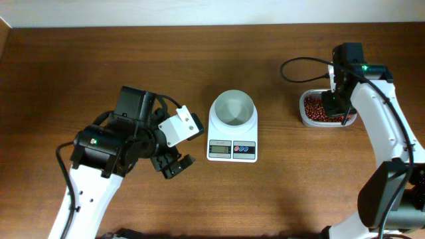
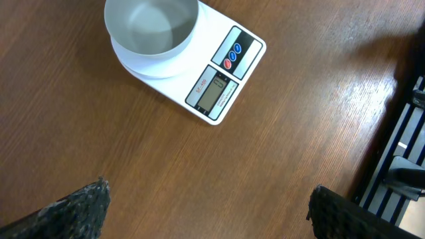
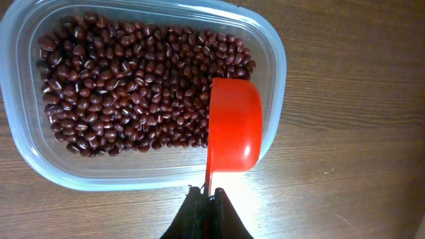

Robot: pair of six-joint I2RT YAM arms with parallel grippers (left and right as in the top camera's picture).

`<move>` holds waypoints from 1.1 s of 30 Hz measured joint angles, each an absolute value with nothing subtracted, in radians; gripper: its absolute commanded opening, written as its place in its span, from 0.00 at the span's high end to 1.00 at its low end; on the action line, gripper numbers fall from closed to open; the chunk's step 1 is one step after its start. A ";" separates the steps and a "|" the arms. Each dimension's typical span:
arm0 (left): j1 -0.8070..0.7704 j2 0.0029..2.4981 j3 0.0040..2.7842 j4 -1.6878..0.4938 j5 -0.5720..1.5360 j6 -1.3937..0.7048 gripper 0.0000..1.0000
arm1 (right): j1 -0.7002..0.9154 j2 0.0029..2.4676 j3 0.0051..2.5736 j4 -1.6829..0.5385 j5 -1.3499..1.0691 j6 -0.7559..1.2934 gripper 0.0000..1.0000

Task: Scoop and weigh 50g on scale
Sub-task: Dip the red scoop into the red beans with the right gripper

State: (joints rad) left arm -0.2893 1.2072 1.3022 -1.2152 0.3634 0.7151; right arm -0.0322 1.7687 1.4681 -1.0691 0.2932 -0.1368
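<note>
Overhead: dark wood-grain tbl [image 1: 66, 66] w/ scale [image 1: 232, 137] centre, white wall [image 1: 212, 10] behind.

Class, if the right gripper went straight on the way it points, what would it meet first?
Probably the red beans in the clear tub, touched first by the red scoop it holds; depth unclear.

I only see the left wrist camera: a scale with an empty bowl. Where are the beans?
Observer: In a clear tub beside the scale, on the robot's right.
Operator: Is anything scooping them?
Observer: The right tool is shut on a red scoop, held over the beans.
Operator: Is the scoop full?
Observer: Can't tell; only its smooth red outside shows.
</note>
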 measured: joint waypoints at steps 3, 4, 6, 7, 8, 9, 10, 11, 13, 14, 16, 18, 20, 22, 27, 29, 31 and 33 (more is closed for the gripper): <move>-0.289 1.207 1.302 -1.215 0.363 0.715 0.01 | -0.036 1.769 1.468 -1.069 0.287 -0.144 0.96; -0.289 1.207 1.302 -1.215 0.363 0.715 0.01 | -0.037 1.769 1.468 -1.063 0.286 -0.146 0.96; -0.289 1.207 1.302 -1.215 0.363 0.715 0.01 | -0.054 1.769 1.468 -1.046 0.271 -0.153 0.96; -0.289 1.207 1.302 -1.215 0.363 0.715 0.01 | -0.074 1.769 1.468 -1.045 0.255 -0.154 0.96; -0.289 1.207 1.302 -1.216 0.363 0.715 0.01 | -0.100 1.773 1.468 -1.044 0.228 -0.160 0.96; -0.289 1.207 1.302 -1.215 0.363 0.715 0.01 | -0.127 1.790 1.468 -1.042 0.185 -0.168 0.96; -0.289 1.207 1.302 -1.216 0.363 0.715 0.01 | -0.130 1.810 1.468 -1.039 0.170 -0.170 0.96; -0.289 1.207 1.302 -1.215 0.363 0.715 0.01 | -0.130 1.831 1.468 -1.034 0.157 -0.173 0.96; -0.289 1.207 1.302 -1.215 0.363 0.715 0.01 | -0.130 1.857 1.468 -1.024 0.114 -0.179 0.96; -0.289 1.207 1.302 -1.215 0.364 0.715 0.01 | -0.133 1.860 1.468 -1.017 0.092 -0.180 0.96; -0.289 1.207 1.302 -1.215 0.363 0.715 0.01 | -0.162 1.866 1.468 -1.016 0.020 -0.180 0.96; -0.289 1.207 1.302 -1.215 0.363 0.715 0.01 | -0.219 1.866 1.468 -1.020 -0.070 -0.181 0.96; -0.289 1.207 1.302 -1.216 0.363 0.715 0.01 | -0.278 1.869 1.468 -1.032 -0.152 -0.182 0.96; -0.289 1.207 1.302 -1.216 0.364 0.715 0.01 | -0.348 1.870 1.468 -1.052 -0.263 -0.182 0.96; -0.289 1.207 1.302 -1.215 0.363 0.715 0.01 | -0.466 1.886 1.468 -1.061 -0.507 -0.179 0.96; -0.289 1.207 1.302 -1.216 0.363 0.715 0.01 | -0.466 1.890 1.468 -1.047 -0.551 -0.179 0.96; -0.289 1.207 1.302 -1.215 0.363 0.715 0.01 | -0.466 1.919 1.468 -1.042 -0.575 -0.178 0.96; -0.289 1.207 1.302 -1.215 0.363 0.715 0.01 | -0.466 1.924 1.468 -1.039 -0.582 -0.178 0.96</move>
State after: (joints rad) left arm -0.2893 1.2072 1.3022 -1.2152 0.3634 0.7151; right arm -0.4660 1.9236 1.4677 -1.0386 -0.5819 -0.1780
